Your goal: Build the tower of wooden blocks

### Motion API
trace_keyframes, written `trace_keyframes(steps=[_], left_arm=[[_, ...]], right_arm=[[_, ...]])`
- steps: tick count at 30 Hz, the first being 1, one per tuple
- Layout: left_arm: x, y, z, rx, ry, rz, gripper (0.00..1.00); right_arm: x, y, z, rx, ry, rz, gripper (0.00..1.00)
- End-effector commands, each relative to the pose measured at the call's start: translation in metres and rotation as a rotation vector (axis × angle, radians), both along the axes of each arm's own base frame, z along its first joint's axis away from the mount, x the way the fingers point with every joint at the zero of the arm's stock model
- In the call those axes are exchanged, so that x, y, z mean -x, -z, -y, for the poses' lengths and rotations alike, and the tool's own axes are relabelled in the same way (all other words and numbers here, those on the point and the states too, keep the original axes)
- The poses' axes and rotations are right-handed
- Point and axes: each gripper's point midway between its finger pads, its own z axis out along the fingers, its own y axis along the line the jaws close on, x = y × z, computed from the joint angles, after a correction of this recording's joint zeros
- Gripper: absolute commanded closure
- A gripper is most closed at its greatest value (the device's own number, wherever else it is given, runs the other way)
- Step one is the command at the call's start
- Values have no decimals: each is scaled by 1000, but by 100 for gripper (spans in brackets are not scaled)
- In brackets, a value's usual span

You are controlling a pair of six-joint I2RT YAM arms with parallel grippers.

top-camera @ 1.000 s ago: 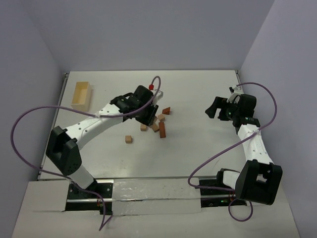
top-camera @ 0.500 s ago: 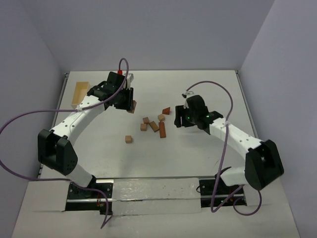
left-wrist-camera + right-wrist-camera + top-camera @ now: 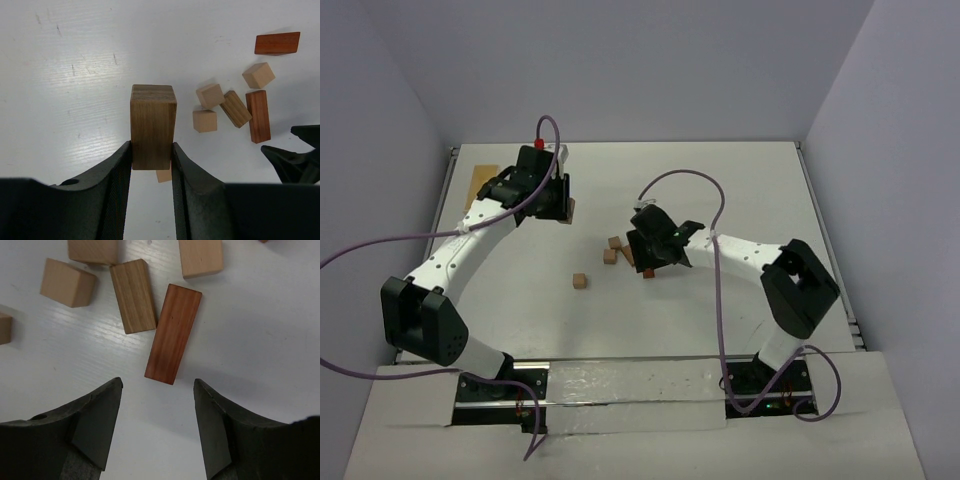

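The right gripper (image 3: 157, 385), jaws apart and empty, hangs just short of the reddish-brown brick (image 3: 173, 333), which lies flat on the table (image 3: 260, 365) with its long axis pointing almost straight out from the gap, while the farther left gripper (image 3: 151, 146) clamps a dark brown block (image 3: 153, 122).

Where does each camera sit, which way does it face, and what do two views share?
Top external: above and behind the bases, looking down on the table; both arms show.
Left wrist: on the left arm, looking down past the left gripper, shut on a dark brown block.
Right wrist: on the right arm, looking down through the open right gripper at a reddish brick.
Shared: both wrist views show that reddish brick.
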Motion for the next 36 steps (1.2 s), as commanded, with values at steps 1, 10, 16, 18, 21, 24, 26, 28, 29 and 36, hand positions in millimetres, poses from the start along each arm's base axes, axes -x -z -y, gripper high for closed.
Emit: trace_keyframes(steps=[1,10,16,18,21,24,26,28,29,36], left_arm=[[-8,-22,-6,27,-15,77,100],[-5,-17,-8,37,-11,68,100],[-6,-17,-8,33,-11,68,100],[-6,-16,-9,31,-10,67,100],[-4,-14,-9,27,-1,60,100],[-2,-12,-10,21,4,55,100],[-1,-11,-11,17,2,56,100],[-2,-10,-11,17,4,56,100],[-2,-9,-11,17,4,55,100],[0,-8,-9,21,20,56,100]], right_arm=[[0,8,-7,62,12,-13,34],[-6,24,-8,106,20,-34,35],[-15,34,-8,110,32,-58,36],[-20,40,-7,104,43,-74,36],[-29,41,-6,93,61,-80,41],[-34,40,-5,83,64,-79,64],[-31,38,-2,88,51,-79,85],[-26,31,2,89,38,-80,99],[-22,29,6,93,32,-80,100],[-32,-12,65,93,27,8,100]])
